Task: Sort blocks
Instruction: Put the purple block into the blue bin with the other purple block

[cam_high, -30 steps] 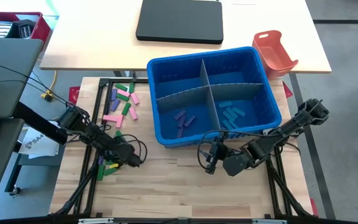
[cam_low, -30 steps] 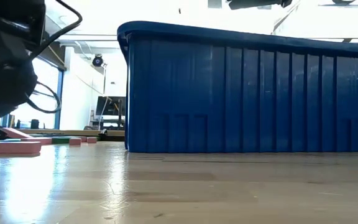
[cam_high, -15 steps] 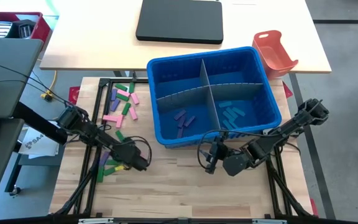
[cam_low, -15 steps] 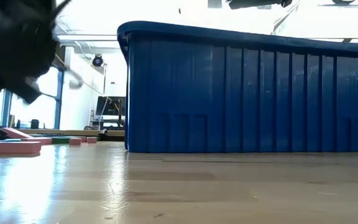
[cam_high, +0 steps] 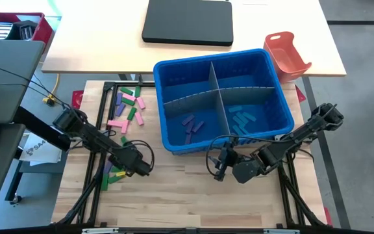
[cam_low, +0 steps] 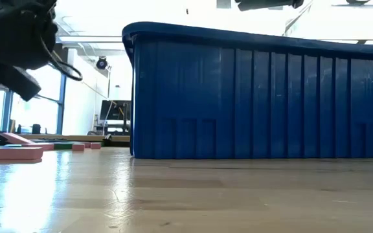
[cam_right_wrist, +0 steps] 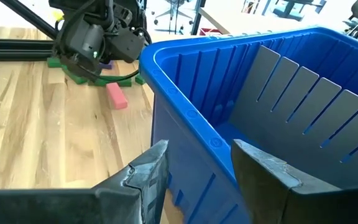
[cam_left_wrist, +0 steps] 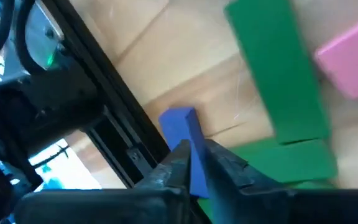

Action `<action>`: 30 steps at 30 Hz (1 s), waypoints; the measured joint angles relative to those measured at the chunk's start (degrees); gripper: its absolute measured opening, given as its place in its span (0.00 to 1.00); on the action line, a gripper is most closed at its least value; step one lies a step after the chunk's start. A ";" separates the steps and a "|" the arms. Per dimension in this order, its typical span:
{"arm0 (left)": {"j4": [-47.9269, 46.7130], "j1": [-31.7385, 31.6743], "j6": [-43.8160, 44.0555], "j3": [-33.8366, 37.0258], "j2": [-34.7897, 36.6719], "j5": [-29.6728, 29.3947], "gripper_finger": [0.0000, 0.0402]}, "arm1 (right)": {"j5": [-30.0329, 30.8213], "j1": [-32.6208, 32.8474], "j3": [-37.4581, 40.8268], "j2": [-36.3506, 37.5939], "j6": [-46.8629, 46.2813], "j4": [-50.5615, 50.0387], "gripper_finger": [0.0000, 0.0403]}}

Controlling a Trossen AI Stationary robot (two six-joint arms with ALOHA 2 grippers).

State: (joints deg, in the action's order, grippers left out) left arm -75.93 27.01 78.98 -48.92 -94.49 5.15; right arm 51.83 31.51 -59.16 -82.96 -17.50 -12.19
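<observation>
Holding nothing between its two narrow fingertips, the left gripper is working low over the wooden table, at about 8 o'clock from the blue bin. Its jaws are sitting nearly together, above a thin blue piece, which is showing upright between them in the left wrist view. Just beyond the tips, a long green block and a pink block are lying flat on the wood, with another green piece beside the fingers.

The right gripper is waiting at roughly 6 o'clock of the bin, just outside its near wall. Its jaws are standing apart and holding nothing; the bin's blue rim is showing between them in the right wrist view.

The remaining loose blocks are lying scattered at 9 o'clock of the bin, green, pink and purple mixed, with a few more at the left gripper. Inside the bin, grey dividers are splitting it into compartments: purple pieces are resting in the near left compartment and blue pieces in the near right one.

An orange-red tray is standing at about 1 o'clock of the bin, on the pale desk.
</observation>
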 joint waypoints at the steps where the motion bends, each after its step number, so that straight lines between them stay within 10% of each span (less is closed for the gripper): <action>1: -0.05 0.00 0.02 1.01 0.50 0.80 0.14 | 0.00 0.01 0.00 0.00 0.00 -0.02 0.42; 11: 5.62 -0.42 3.02 7.67 5.69 5.91 0.41 | -0.29 0.01 0.00 0.00 -0.02 -0.06 0.42; 30: 13.69 -0.46 5.40 12.74 5.68 6.92 0.33 | -0.24 0.00 0.00 0.00 -0.44 -0.24 0.42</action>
State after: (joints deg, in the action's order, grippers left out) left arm -62.24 26.55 84.38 -36.19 -88.80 12.07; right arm 51.59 31.51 -59.16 -82.96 -17.93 -12.43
